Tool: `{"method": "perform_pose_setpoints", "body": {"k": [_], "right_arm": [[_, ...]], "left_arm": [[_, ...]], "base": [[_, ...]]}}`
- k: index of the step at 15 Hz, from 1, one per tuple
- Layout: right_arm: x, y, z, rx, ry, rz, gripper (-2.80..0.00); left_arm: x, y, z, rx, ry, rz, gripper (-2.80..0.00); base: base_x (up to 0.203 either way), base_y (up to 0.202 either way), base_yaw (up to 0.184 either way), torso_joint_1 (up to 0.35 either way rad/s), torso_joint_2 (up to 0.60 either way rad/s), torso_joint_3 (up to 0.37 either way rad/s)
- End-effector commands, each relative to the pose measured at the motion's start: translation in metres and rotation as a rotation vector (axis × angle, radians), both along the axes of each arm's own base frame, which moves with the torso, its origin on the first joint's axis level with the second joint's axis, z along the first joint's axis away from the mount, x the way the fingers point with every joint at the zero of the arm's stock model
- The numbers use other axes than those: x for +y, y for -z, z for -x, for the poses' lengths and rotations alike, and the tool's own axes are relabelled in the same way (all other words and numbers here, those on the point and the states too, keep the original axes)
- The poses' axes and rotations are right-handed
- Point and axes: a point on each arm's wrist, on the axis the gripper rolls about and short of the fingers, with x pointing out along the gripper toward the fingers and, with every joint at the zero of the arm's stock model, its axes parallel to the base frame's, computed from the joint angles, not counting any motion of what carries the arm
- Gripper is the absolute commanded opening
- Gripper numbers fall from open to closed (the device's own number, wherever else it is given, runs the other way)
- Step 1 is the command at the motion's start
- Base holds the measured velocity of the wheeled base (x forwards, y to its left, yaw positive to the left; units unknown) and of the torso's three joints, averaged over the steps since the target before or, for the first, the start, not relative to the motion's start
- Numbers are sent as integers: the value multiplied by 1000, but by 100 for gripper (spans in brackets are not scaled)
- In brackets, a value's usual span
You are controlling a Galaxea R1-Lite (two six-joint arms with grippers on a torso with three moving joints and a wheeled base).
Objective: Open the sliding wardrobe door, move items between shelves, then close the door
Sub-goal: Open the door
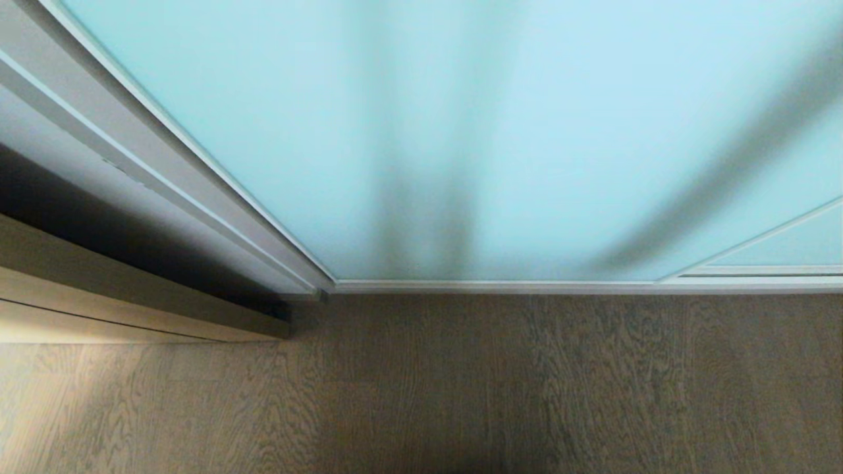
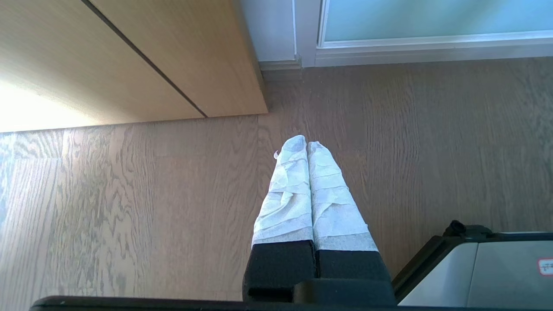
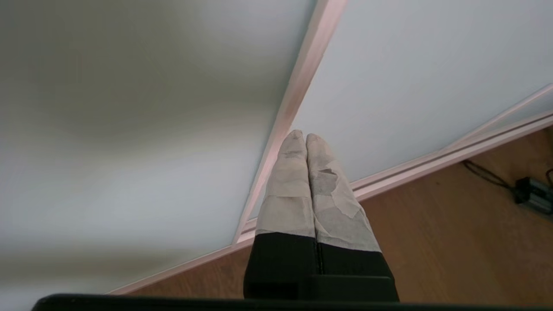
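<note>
My right gripper (image 3: pixel 306 139): jaws pressed together, empty, tips just before the sliding wardrobe door (image 3: pixel 410 77), at the thin vertical frame strip (image 3: pixel 302 73) between two frosted panes (contact cannot be told). Bare floor (image 3: pixel 432 242) lies below and beside it. My left gripper (image 2: pixel 306 144): jaws together, empty, hanging over open floor, light wood cabinet (image 2: pixel 173 56) corner ahead, well apart.
</note>
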Motion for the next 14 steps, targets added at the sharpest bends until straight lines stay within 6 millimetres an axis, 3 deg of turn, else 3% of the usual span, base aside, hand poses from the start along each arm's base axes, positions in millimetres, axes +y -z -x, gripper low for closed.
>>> {"method": "perform_pose_setpoints", "body": {"k": [1, 14], "right_arm": [[-1, 0, -6, -1, -24, -13, -280], [-31, 18, -52, -3, -35, -47, -280]], "left_arm": [[0, 0, 0, 2, 0, -1, -280], [0, 0, 0, 2, 0, -1, -280]], "base": [[0, 0, 0, 0, 0, 0], [0, 0, 0, 0, 0, 0]]}}
